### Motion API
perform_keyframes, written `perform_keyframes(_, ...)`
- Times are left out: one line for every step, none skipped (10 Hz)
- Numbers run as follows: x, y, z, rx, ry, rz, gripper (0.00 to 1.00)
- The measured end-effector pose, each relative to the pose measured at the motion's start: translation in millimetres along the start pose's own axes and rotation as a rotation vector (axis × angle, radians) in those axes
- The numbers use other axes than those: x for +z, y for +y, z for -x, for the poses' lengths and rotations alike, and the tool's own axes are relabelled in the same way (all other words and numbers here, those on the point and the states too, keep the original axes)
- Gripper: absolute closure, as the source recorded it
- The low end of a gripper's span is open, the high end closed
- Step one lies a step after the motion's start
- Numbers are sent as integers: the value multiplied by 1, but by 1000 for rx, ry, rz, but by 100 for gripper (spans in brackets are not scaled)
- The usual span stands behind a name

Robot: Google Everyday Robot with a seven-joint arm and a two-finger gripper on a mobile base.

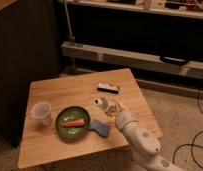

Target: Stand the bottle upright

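Note:
The bottle (100,103) is small and pale and is held tipped sideways above the wooden table (65,92), right of centre, with its light cap pointing left. My gripper (112,107) holds the bottle's right end, well above the table, and hides that end. The white arm (137,137) reaches in from the lower right, over the table's front right corner.
A translucent plastic cup (42,112) stands at the table's left. A green plate (62,126) holding a carrot (74,121) sits at front centre, with a blue sponge (100,128) beside it. A flat dark box (108,88) lies behind the bottle. Dark shelving stands behind the table.

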Motion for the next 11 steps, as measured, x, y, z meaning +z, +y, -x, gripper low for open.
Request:
perform_keyframes(3,1,-3,24,0,-17,100)
perform_keyframes(7,5,-6,50,0,-30,100)
perform_keyframes(12,11,-8,73,4,-37,100)
perform_keyframes(16,14,-7,79,11,-37,100)
perform_keyframes(16,15,-6,79,11,-34,100)
perform_keyframes(16,14,-8,79,14,-37,100)
perform_keyframes(16,15,-7,79,12,-35,100)
perform_keyframes(16,16,-6,77,11,-34,100)
perform_keyframes(16,16,-6,77,11,-34,100)
perform_keyframes(16,15,-6,78,12,-34,100)
perform_keyframes(17,15,-7,83,13,-33,100)
